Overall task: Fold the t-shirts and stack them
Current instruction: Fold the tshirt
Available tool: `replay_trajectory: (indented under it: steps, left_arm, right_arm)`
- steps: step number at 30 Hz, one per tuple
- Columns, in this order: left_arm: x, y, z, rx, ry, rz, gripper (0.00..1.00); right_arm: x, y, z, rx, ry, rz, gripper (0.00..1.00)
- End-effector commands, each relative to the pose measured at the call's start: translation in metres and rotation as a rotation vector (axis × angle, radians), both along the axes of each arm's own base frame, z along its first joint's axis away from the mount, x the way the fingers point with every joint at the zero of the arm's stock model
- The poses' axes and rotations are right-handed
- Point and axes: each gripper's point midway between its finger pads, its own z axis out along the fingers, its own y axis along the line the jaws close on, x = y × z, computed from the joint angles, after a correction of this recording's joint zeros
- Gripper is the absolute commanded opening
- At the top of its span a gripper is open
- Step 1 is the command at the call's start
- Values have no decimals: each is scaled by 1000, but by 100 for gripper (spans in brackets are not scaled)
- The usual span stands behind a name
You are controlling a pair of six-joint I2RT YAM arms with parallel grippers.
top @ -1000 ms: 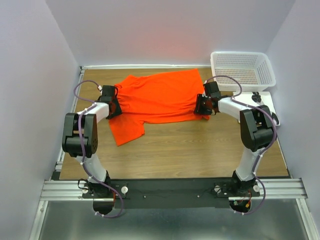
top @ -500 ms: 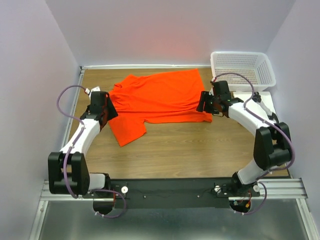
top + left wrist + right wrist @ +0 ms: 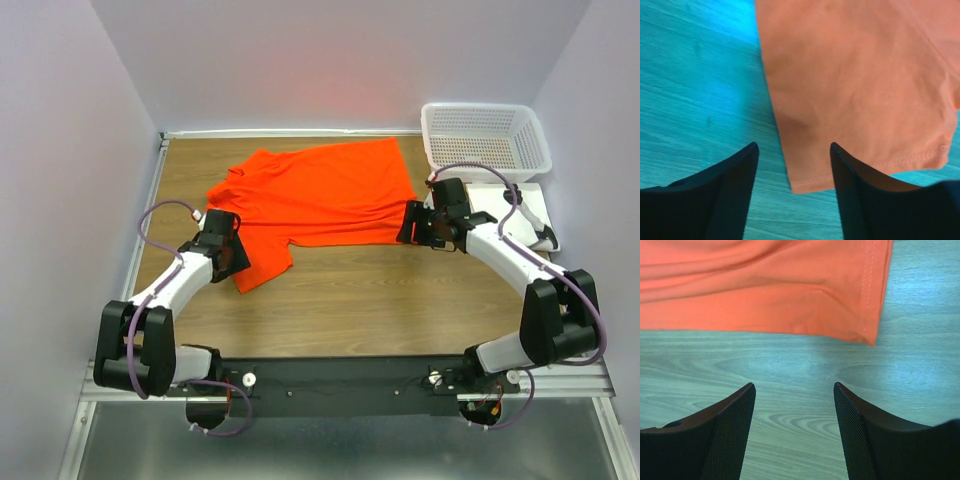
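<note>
One orange-red t-shirt (image 3: 315, 192) lies spread flat on the wooden table, hem to the right, a sleeve pointing toward the near left. My left gripper (image 3: 238, 260) is open and empty, low over that sleeve. In the left wrist view the sleeve's hemmed corner (image 3: 810, 182) lies between the open fingers of the left gripper (image 3: 793, 146). My right gripper (image 3: 411, 226) is open and empty just near of the shirt's right hem corner. In the right wrist view the right gripper (image 3: 793, 385) has bare wood between its fingers, and the shirt's hem corner (image 3: 867, 332) lies beyond them.
A white mesh basket (image 3: 487, 136) stands at the back right corner. A flat white board (image 3: 528, 207) lies just in front of it, to the right of my right arm. Bare wood (image 3: 400, 290) stretches between the shirt and the near edge.
Both arms have drawn back toward the near side. The left gripper moved from the shirt's collar end down to the sleeve corner. The right gripper moved off the hem edge onto bare wood.
</note>
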Motion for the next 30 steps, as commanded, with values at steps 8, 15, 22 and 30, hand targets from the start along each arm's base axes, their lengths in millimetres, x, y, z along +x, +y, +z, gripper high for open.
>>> replay_trajectory:
  steps: [8,15,22,30]
  left_arm:
    - [-5,-11,-13,11,76,19,58]
    - [-9,-11,-24,40,125,23,54]
    - [-22,-8,-36,61,171,61,45]
    - [-23,-1,-25,114,168,106,2]
  right_arm:
    - [-14,3,6,37,1,34,71]
    - [-16,6,9,53,-6,51,71]
    - [-16,5,15,55,-30,52,71]
    - [-19,4,11,59,-18,36,71]
